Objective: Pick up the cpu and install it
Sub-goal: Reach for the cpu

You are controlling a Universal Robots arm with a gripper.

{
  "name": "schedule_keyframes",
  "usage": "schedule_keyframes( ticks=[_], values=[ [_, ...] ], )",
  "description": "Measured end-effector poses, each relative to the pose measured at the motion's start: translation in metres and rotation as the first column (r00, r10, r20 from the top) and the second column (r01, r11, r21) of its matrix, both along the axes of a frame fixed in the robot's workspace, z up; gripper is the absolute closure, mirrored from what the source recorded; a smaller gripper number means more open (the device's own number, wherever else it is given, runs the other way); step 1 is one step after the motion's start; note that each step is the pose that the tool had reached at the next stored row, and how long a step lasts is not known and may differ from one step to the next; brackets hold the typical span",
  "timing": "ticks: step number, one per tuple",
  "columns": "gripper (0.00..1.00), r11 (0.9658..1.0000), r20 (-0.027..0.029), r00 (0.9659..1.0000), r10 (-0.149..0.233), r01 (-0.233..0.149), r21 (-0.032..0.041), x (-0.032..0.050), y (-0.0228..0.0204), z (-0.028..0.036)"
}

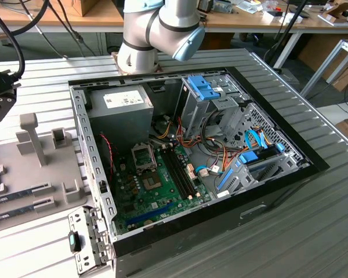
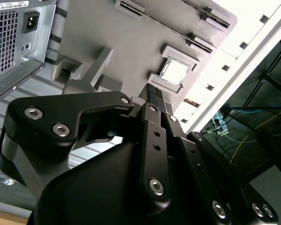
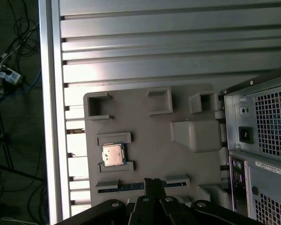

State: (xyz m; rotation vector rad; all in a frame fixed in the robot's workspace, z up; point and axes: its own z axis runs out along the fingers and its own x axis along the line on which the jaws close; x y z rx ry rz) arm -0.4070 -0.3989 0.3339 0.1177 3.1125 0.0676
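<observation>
Hovering above a flat grey moulded plastic tray (image 3: 150,154) w/ the black linkage-type two-finger gripper (image 3: 152,181), clear of the tray's surface. Shows fingertips pressed together in both wrist views, w/ nothing clamped btwn them. Leaves the cpu (image 3: 113,154), a small flat square chip w/ silvery-grey metal top and thin green rim, lying flat and untouched in its shallow pocket on the tray, bracketed by two low grey lugs. Puts that pocket near the gripper tips but apart from them, a bit off the finger line. Has a long narrow slot w/ a thin memory strip (image 3: 126,187) just beside the cpu pocket, right at the tips in the first wrist view.

Sets the tray on a ribbed aluminium table (image 1: 313,231), on the exterior view's left of an open black desktop pc case (image 1: 313,168), w/ the tray edge just beside the case's perforated metal rear panel (image 3: 271,126).

Inside the case:
- green motherboard (image 1: 145,194) w/ square metal-framed socket (image 1: 146,168) toward its far end, well apart from the cpu
- grey power supply box (image 1: 120,110) in the far-left corner
- blue plastic drive brackets (image 1: 203,87) at far right

Beyond the case's far side: silver-and-blue robot arm (image 1: 156,32), rising out of frame.
</observation>
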Motion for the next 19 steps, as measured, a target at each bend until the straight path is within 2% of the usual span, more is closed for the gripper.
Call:
schedule_keyframes(
  ticks=[4, 6, 8, 19],
  values=[
    [0.89, 1.0, -0.0001, 1.0, 0.0, 0.0, 0.0, -0.0011, 0.0013, -0.0004],
    [0.89, 1.0, 0.0, 1.0, 0.0, 0.0, 0.0, -0.0027, 0.0042, -0.0006],
    [0.89, 1.0, -0.0002, 1.0, 0.0, 0.0, -0.0001, -0.0041, 0.0051, -0.0006],
    [0.89, 1.0, 0.0, 1.0, 0.0, 0.0, 0.0, -0.015, 0.0053, -0.0012]
  ],
)
